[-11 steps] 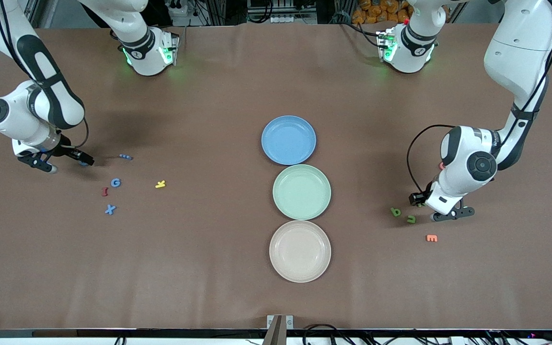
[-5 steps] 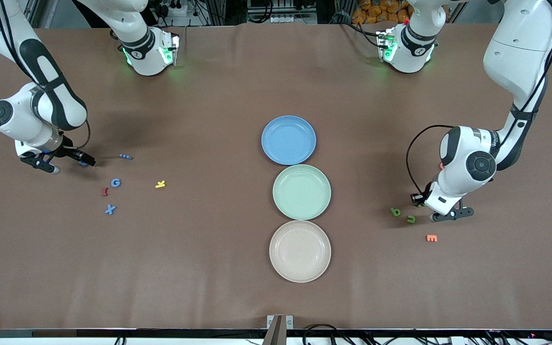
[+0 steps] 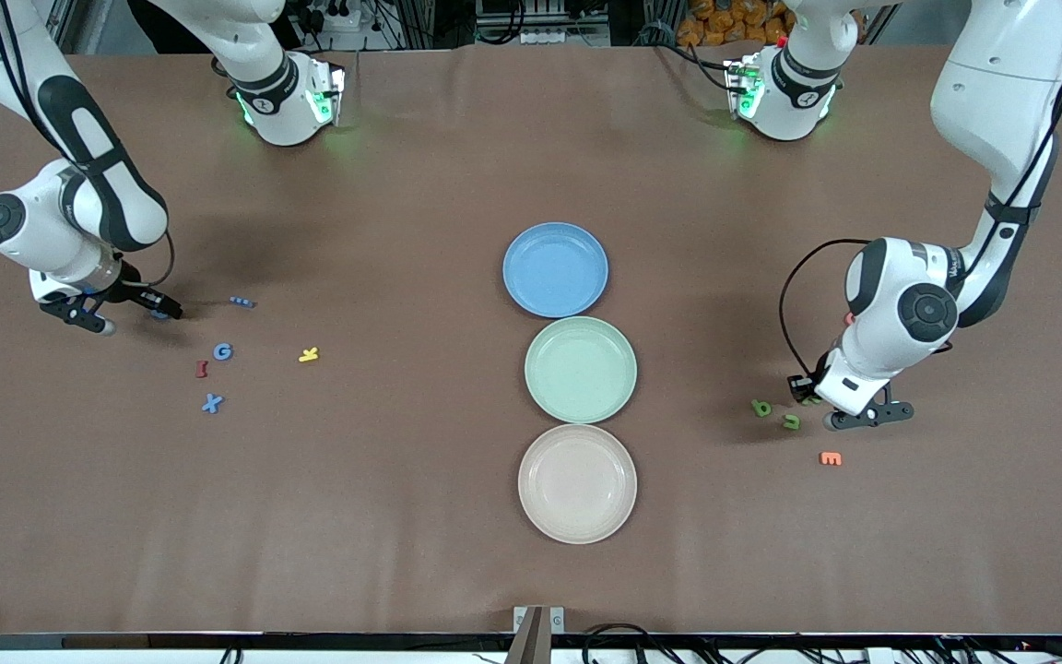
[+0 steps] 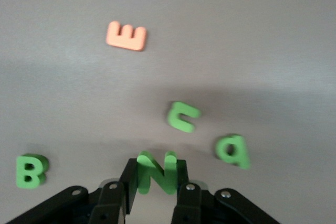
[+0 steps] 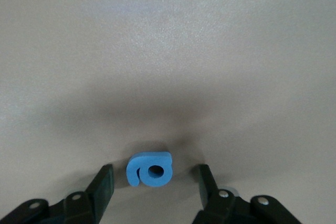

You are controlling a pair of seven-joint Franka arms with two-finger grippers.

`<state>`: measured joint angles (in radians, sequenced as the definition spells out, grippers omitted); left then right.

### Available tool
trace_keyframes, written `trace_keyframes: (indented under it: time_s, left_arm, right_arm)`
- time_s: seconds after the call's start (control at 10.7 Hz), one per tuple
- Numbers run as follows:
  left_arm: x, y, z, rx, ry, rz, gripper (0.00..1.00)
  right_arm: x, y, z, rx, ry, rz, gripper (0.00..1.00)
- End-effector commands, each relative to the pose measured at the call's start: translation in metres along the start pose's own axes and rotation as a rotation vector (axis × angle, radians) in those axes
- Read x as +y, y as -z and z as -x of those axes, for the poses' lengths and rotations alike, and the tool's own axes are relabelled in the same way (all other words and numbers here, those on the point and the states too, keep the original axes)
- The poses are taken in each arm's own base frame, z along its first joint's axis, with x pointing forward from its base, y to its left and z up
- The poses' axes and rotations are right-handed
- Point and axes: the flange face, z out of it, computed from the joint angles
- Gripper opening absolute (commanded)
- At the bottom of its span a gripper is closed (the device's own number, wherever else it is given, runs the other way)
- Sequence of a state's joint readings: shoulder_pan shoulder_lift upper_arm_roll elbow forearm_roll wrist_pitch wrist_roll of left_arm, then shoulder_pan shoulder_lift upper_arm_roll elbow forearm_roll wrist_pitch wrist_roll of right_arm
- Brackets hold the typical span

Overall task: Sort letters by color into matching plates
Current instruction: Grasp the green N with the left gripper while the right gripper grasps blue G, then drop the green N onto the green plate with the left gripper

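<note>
The blue plate (image 3: pixel 555 268) and the green plate (image 3: pixel 580 369) lie mid-table. My left gripper (image 4: pixel 156 169) is shut on a green N (image 4: pixel 157 177), low over the table at the left arm's end (image 3: pixel 813 398). Around it lie a green B (image 4: pixel 30 170) and two more green letters (image 3: pixel 761 408) (image 3: pixel 791 421). My right gripper (image 5: pixel 155 177) stands open at the table surface, its fingers either side of a blue letter (image 5: pixel 149 170) without touching it. Nearer the camera lie a blue G (image 3: pixel 222 351) and a blue X (image 3: pixel 211 403). Another blue piece (image 3: pixel 241 302) lies beside my right gripper.
A cream plate (image 3: pixel 577 482) lies just nearer the camera than the green plate. An orange E (image 3: pixel 831 458) lies near the green letters. A red letter (image 3: pixel 201 369) and a yellow K (image 3: pixel 309 354) lie among the blue ones.
My left gripper has shut on the green N. The right gripper's fingers have started to draw in around the blue letter. Neither arm has moved far.
</note>
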<state>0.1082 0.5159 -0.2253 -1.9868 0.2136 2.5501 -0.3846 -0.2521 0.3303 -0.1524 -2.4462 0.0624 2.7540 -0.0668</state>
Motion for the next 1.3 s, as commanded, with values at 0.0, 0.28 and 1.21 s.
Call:
trace_keyframes:
  time_s: [0.0, 0.28, 1.21]
  left_arm:
    - [0.055, 0.031, 0.015, 0.004, 0.051, 0.020, 0.00]
    - [0.114, 0.043, 0.031, 0.008, 0.096, 0.053, 0.00]
    - [0.297, 0.032, 0.100, -0.015, 0.311, 0.117, 0.00]
  right_arm:
    - [0.005, -0.004, -0.001, 0.002, -0.022, -0.008, 0.62]
    - [0.005, -0.004, -0.001, 0.004, -0.022, -0.008, 0.49]
    - [-0.021, 0.030, -0.013, 0.026, 0.027, -0.023, 0.23]
